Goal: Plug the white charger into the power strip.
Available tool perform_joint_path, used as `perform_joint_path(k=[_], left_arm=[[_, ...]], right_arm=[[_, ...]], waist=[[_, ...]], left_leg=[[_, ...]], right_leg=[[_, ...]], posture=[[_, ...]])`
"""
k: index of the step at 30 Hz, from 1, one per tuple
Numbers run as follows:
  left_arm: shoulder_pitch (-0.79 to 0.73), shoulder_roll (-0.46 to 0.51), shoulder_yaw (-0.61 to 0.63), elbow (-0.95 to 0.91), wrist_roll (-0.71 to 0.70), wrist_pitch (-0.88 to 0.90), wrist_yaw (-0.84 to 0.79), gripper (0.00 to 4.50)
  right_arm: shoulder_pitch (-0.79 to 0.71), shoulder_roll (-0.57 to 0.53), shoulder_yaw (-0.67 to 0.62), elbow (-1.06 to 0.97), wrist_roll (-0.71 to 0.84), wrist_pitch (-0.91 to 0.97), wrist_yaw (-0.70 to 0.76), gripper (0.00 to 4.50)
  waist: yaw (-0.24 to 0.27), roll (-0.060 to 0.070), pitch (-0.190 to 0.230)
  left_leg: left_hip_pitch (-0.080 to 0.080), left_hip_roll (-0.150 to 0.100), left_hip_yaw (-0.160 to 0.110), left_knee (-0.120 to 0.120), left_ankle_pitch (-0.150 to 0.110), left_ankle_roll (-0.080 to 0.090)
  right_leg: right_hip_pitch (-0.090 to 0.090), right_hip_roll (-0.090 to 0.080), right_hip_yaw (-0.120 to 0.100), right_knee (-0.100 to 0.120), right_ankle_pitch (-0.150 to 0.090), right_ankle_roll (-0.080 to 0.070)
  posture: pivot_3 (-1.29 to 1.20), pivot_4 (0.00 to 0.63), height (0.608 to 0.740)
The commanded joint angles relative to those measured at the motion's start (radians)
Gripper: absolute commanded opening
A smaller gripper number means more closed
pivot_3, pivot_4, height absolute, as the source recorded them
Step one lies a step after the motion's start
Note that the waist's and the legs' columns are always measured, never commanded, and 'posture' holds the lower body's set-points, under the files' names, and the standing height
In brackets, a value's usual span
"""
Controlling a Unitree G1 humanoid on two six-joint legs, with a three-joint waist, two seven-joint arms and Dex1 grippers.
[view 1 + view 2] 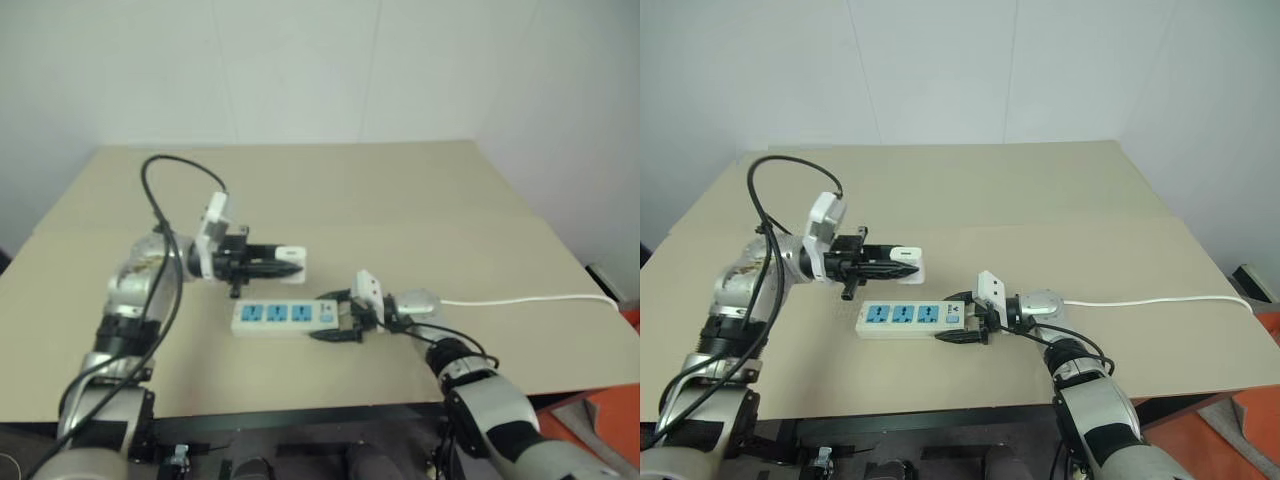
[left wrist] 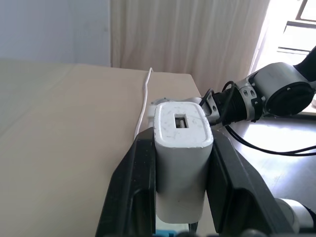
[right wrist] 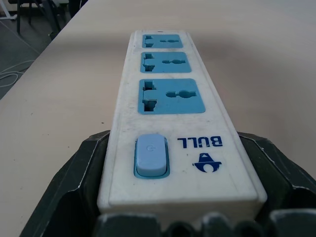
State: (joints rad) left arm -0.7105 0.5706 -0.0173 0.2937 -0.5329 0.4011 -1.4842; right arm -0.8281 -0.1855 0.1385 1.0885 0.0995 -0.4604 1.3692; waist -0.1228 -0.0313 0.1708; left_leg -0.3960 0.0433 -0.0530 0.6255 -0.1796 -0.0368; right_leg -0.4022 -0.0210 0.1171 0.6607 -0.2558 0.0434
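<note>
Left tool (image 1: 902, 262) is clamped on the white charger (image 1: 906, 260), hovering well above the power strip (image 1: 910, 318), whose switch end the right tool (image 1: 965, 325) pinches on the surface (image 1: 1060, 190) (tons of room), though tilted prongs could jam or shove it.

Beige table (image 1: 400, 200) fills centre of head views, faint seam running across its middle. White wall (image 1: 300, 60) along top of frame. Orange object (image 1: 612, 420) at lower right corner, off table edge. Cream curtain (image 2: 187, 34) at top of left wrist view, bright window (image 2: 296, 29) at upper right.
</note>
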Motion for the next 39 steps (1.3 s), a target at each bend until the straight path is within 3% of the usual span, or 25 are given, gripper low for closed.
perform_joint_path(k=[1, 16, 39], left_arm=[[0.023, -0.002, -0.016, -0.026, 0.003, -0.006, -0.026, 0.99], [0.098, -0.088, -0.079, 0.072, 0.144, -0.264, -0.008, 0.99], [0.052, -0.129, -0.077, 0.261, 0.226, -0.405, 0.037, 0.99]], right_arm=[[0.021, -0.006, 0.013, 0.011, -0.029, 0.001, 0.015, 3.42], [0.022, -0.008, 0.008, 0.006, -0.025, 0.012, 0.014, 3.42], [0.024, -0.013, 0.004, 0.001, -0.023, 0.02, 0.013, 3.42]], waist=[[0.001, 0.0, 0.0], [0.002, 0.0, 0.0], [0.003, 0.0, 0.0]], left_leg=[[0.0, 0.0, 0.0, 0.0, 0.0, 0.0], [0.0, 0.0, 0.0, 0.0, 0.0, 0.0], [0.0, 0.0, 0.0, 0.0, 0.0, 0.0]], right_leg=[[0.0, 0.0, 0.0, 0.0, 0.0, 0.0], [0.001, 0.0, 0.0, -0.001, 0.0, -0.001], [0.001, 0.0, 0.0, -0.002, 0.0, 0.0]], posture=[[0.0, 0.15, 0.74], [0.0, 0.15, 0.74], [0.0, 0.15, 0.74]])
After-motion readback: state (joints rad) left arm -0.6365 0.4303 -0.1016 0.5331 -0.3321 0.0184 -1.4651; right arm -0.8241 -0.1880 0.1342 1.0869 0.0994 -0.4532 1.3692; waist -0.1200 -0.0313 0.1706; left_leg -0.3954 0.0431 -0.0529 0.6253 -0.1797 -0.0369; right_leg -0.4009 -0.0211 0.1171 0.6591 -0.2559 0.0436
